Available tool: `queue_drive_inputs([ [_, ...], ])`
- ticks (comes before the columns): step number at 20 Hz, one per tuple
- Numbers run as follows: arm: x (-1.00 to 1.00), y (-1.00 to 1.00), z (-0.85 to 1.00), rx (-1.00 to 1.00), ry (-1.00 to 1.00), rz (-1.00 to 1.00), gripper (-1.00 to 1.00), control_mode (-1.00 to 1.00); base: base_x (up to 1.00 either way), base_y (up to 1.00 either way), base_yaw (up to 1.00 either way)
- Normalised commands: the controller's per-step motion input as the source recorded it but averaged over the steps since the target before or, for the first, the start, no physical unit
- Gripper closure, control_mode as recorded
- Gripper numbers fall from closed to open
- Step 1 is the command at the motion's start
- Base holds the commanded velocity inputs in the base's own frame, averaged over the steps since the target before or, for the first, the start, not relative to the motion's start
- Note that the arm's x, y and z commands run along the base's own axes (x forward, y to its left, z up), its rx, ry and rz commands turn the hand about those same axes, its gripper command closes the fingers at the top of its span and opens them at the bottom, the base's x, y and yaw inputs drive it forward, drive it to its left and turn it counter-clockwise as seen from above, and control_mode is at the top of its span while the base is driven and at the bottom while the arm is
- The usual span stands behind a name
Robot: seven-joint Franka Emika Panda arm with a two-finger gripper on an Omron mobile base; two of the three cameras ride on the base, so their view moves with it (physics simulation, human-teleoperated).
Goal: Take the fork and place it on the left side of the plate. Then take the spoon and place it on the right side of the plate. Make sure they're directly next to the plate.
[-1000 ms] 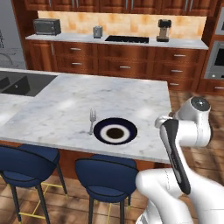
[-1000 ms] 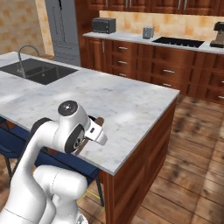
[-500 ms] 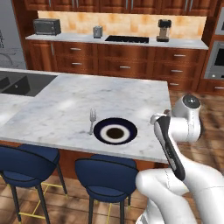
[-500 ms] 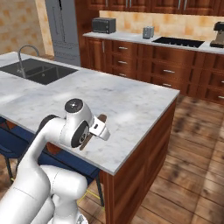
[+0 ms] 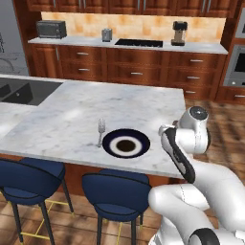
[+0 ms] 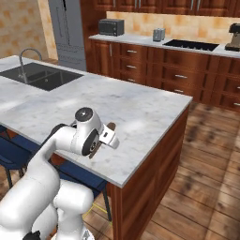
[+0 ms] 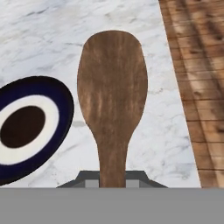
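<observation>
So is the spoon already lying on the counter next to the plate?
No, the spoon is held by its handle in the hand, up over the counter beside the plate.

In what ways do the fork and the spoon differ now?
The fork is silver-grey metal; the spoon is brown wood. The fork lies on the counter just left of the plate; the spoon is held in the tool, above the counter right of the plate.

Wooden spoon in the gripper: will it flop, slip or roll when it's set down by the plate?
The spoon looks like solid wood, so probably stiff and light. It is pinched low on its handle with the broad bowl far out, so it might pivot. Its flattish bowl should resist rolling beside the plate on the marble counter.
</observation>
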Motion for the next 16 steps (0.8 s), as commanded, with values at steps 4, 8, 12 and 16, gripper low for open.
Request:
queue_drive_inputs([
  [4, 0.28, 0.10, -0.16, 0.00, 0.00, 0.00, 1.00, -1.00, 0.00, 0.00, 0.00],
  [8, 0.21, 0.09, -0.16, 0.00, 0.00, 0.00, 1.00, -1.00, 0.00, 0.00, 0.00],
  [12, 0.20, 0.01, -0.19, 0.00, 0.00, 0.00, 1.00, -1.00, 0.00, 0.00, 0.00],
  [16, 0.24, 0.02, -0.24, 0.00, 0.00, 0.00, 1.00, -1.00, 0.00, 0.00, 0.00],
])
